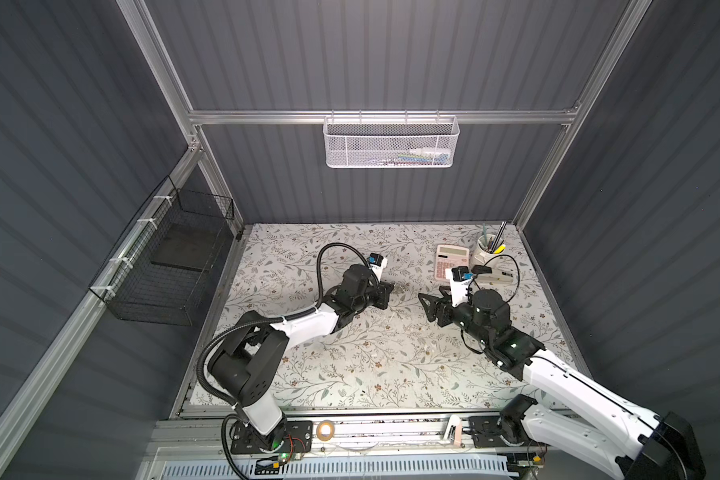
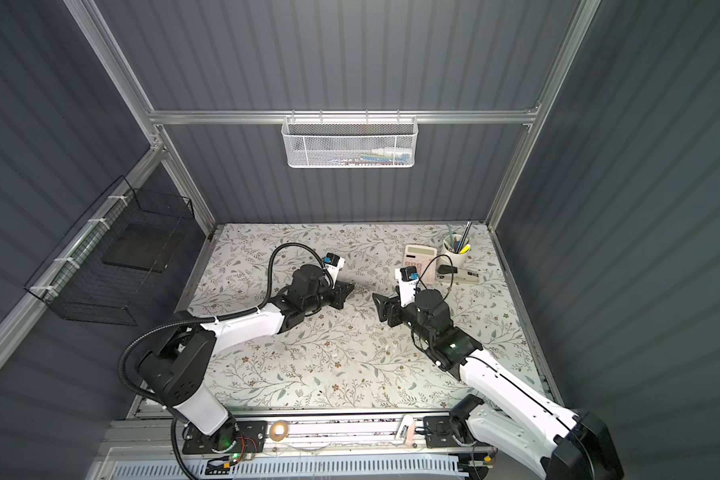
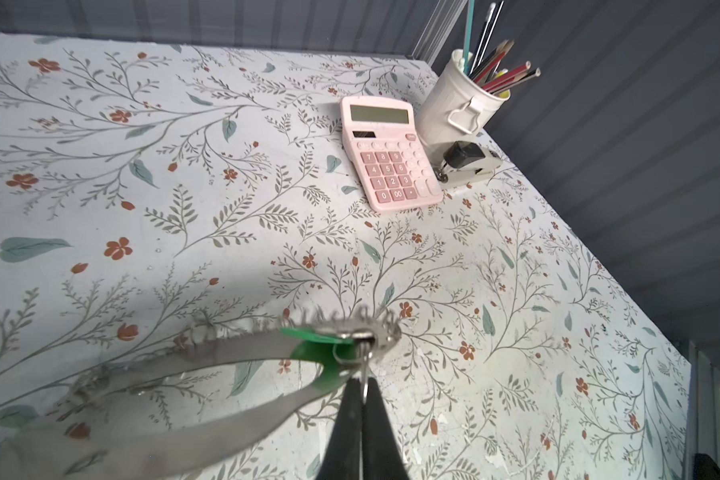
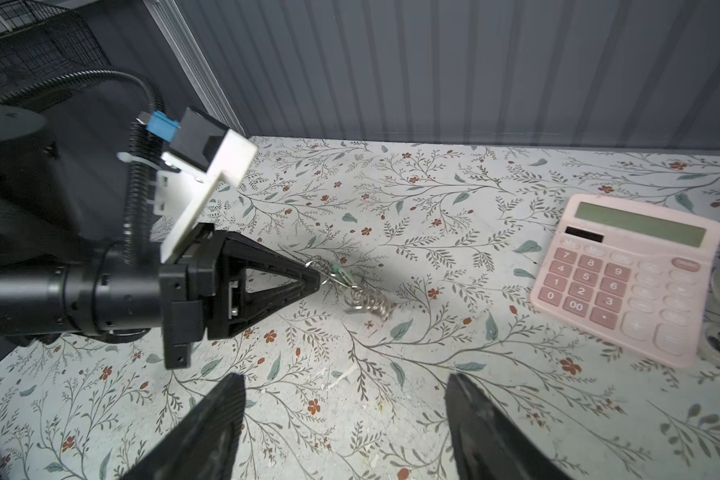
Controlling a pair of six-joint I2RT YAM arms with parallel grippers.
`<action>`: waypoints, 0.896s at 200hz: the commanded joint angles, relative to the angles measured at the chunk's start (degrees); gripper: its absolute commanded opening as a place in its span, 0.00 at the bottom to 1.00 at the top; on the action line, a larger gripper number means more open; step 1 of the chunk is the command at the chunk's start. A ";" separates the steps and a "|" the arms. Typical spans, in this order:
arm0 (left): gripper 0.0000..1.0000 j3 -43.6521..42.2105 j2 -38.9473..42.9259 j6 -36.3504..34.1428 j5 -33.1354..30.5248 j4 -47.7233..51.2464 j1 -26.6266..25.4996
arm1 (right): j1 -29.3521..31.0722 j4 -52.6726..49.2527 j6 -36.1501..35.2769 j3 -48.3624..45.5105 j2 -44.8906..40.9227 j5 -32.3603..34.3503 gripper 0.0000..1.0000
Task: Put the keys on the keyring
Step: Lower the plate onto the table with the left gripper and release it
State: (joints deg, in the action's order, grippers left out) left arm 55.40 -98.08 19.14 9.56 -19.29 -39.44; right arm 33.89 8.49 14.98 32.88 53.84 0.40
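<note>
Green key point(image 3: 308, 355) apparently sits on keyring point(image 3: 242, 345), lower centre, though blur prevents certainty; left gripper point(image 3: 364, 376) pinches keyring tight; right gripper point(image 4: 345, 378) gapes wide, empty. Advise firm pinch; confirm threading.

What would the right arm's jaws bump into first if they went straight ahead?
Probably the keyring held by the left gripper, which lies straight ahead of the open right gripper; depth is unclear, so it might miss.

The keyring point(image 3: 233, 345) is blurred and cut off by the edge in the left wrist view and tiny in both top views point(image 1: 399, 289); the blade of the key point(image 3: 308, 353) is hidden.
</note>
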 commanded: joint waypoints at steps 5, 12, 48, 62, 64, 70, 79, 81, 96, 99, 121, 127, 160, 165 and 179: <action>0.00 2.86 -3.57 0.73 3.77 -1.62 0.42 | -0.26 0.39 -0.21 0.14 -0.35 0.11 0.78; 0.00 3.26 -4.40 0.73 4.39 -1.40 0.42 | -0.27 0.39 -0.22 0.03 -0.47 0.06 0.78; 0.00 2.64 -6.16 1.22 5.17 -2.33 0.50 | -0.23 0.39 -0.20 -0.01 -0.58 -0.05 0.78; 0.00 1.45 -5.94 1.47 5.42 -3.27 0.51 | -0.27 0.47 -0.22 0.00 -0.48 -0.05 0.78; 0.00 1.29 -5.84 1.55 5.46 -3.47 0.51 | -0.30 0.47 -0.22 0.06 -0.42 -0.05 0.78; 0.00 0.61 -5.61 1.74 5.52 -4.09 0.51 | -0.28 0.47 -0.22 0.02 -0.49 -0.10 0.78; 0.00 -0.44 -5.14 2.09 5.52 -4.95 0.59 | -0.28 0.55 -0.17 0.03 -0.40 -0.14 0.78; 0.00 -0.63 -4.93 2.12 5.52 -5.07 0.59 | -0.24 0.56 -0.10 0.02 -0.36 -0.18 0.78; 0.01 -2.75 -3.81 2.70 5.53 -6.71 0.68 | -0.27 0.56 -0.06 -0.01 -0.31 -0.21 0.78; 0.02 -3.16 -3.44 2.74 5.46 -7.05 0.68 | -0.28 0.56 -0.12 0.06 -0.32 -0.23 0.78; 0.08 -6.67 -1.06 3.54 4.58 -9.79 0.85 | -0.29 0.65 -0.04 -0.01 -0.32 -0.18 0.78; 0.10 -7.60 -0.36 3.77 4.30 -10.49 0.94 | -0.24 0.65 0.03 -0.05 -0.32 -0.21 0.78; 0.31 -11.74 4.49 3.80 3.36 -14.82 0.94 | -0.28 0.18 0.13 0.05 -1.71 -1.10 0.78; 0.34 -12.57 5.23 3.88 3.10 -15.98 0.94 | -0.23 0.57 0.13 -0.26 -2.00 -0.99 0.78; 0.41 -14.75 7.39 4.22 2.29 -19.43 0.94 | -0.30 1.18 -0.11 -0.92 -2.73 -0.24 0.79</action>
State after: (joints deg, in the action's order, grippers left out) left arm 43.55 -94.76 23.05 13.17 -31.05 -38.89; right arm 33.85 8.49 14.98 32.86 52.93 0.05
